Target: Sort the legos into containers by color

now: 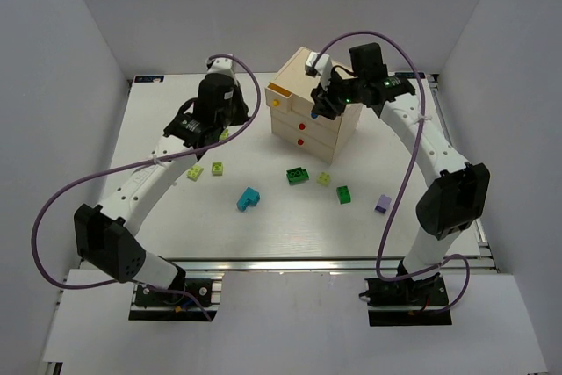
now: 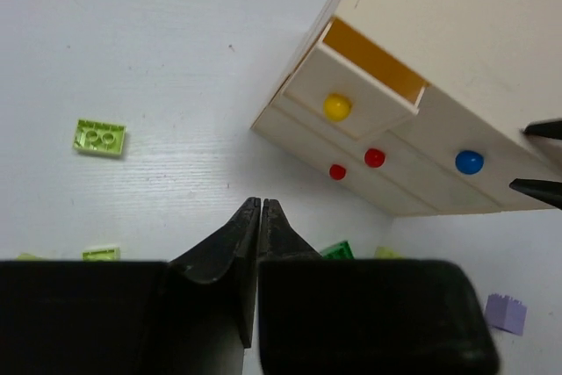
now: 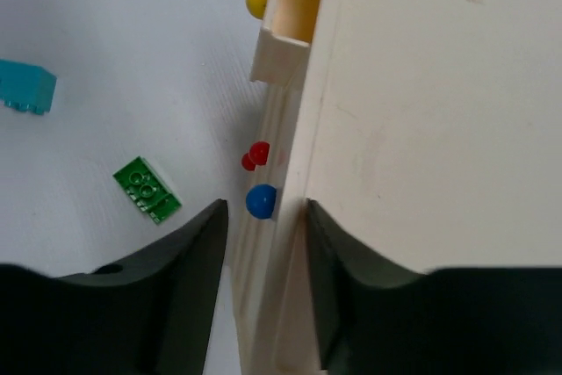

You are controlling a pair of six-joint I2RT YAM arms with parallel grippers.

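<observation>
While the yellow-knob drawer [image 2: 379, 101] is standing open, seemingly empty, the legos [image 1: 297, 175] are lying unsorted; left gripper [image 2: 261, 205] is hanging closed, empty, right gripper [image 3: 263, 210] parted.

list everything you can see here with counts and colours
cream wooden cube-shaped chest of drawers: one, cream, far middle of the table
round drawer knobs: four, one yellow, one blue, two red, chest front; the yellow-knob drawer stands open
lime-yellow studded plastic bricks: four, lime-yellow, one in front of the chest, three to its left
dark green studded bricks: two, dark green, in front of the chest
cyan brick: one, cyan, front centre
lavender brick: one, lavender, front right
table: one, white
robot arms: two, white and black
left gripper: black, shut, left of the chest
right gripper: black, open astride the blue knob
</observation>
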